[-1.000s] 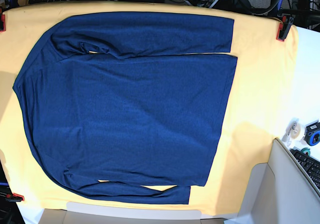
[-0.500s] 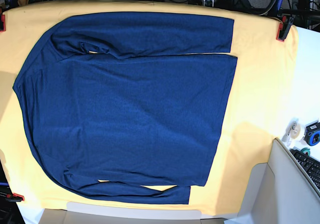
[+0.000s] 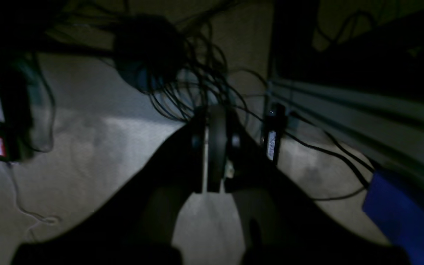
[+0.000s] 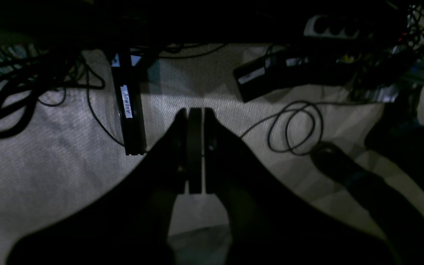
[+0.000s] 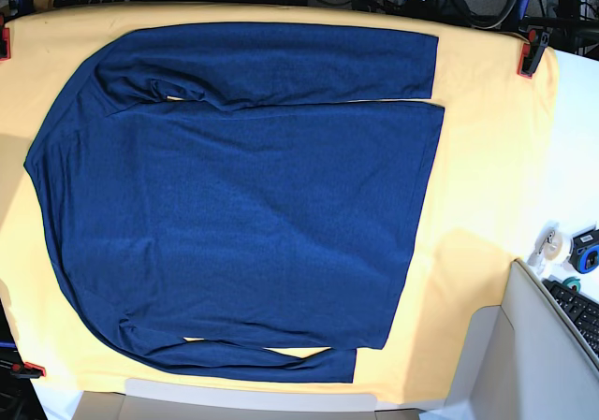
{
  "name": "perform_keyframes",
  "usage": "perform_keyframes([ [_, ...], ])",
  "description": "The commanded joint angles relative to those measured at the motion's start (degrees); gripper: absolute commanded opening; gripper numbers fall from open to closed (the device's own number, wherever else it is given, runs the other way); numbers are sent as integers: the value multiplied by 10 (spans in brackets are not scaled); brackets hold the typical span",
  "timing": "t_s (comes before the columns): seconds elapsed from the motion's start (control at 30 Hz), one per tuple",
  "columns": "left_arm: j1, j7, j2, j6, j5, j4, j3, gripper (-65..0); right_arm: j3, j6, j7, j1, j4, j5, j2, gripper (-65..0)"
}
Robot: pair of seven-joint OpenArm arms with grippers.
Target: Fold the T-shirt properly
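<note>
T-shirt [image 5: 243, 205] flat on yellow cloth [image 5: 487, 177]; left tool [image 3: 212, 154], right tool [image 4: 194, 151] clenched empty over cables [image 4: 293, 127].

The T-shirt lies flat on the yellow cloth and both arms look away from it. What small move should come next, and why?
Probably bring one arm over the table and open its gripper above a sleeve. The T-shirt lies spread on the yellow cloth, unfolded, while the left gripper and right gripper are both shut, holding nothing, and face the floor with its cables.
</note>
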Motion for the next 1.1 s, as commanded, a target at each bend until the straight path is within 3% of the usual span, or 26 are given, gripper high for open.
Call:
perform_keyframes([
  [0.0, 21, -12, -11, 0, 2, 28, 8, -650, 2, 1, 9, -20, 24, 3, 3, -650],
  [0.2, 87, -6, -34, 0, 1, 146, 30, -650, 2, 2, 8, -91, 160, 3, 24, -650],
  [0.37, 128, 51, -48, -1, 1, 257, 63, -650, 19, 2, 8, -153, 278, 18, 36, -650],
  [0.5, 147, 94, -101, -1, 1, 348, 112, -650, 38, 3, 8, -200, 368, 106, 62, -650],
  [0.6, 157, 125, -121, -1, 1, 407, 130, -650, 57, 5, 8, -224, 422, 187, 84, -650],
  [0.73, 156, 134, -127, -1, 1, 426, 132, -650, 78, 5, 8, -252, 499, 247, 106, -650],
  [0.93, 152, 135, -127, -1, 1, 426, 128, -650, 135, 6, 8, -265, 586, 301, 110, -650],
  [1.07, 125, 135, -127, -1, 1, 426, 125, -586, 169, 20, -7, -234, 584, 399, 111, -648],
])
